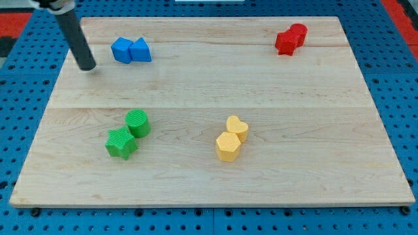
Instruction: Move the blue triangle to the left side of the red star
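Note:
The blue triangle (141,51) lies near the view's top left, touching a second blue block (121,49) on its left. The red star (285,43) lies near the view's top right, touching a red round block (298,32) just above and to its right. My tip (87,66) rests on the board to the left of and slightly below the two blue blocks, with a small gap to the nearer one. The rod slants up toward the view's top left corner.
A green cylinder (138,123) and a green star (121,143) lie together at lower left. A yellow heart (237,127) and a yellow hexagon (227,146) lie together at lower middle. The wooden board (209,91) sits on a blue pegboard.

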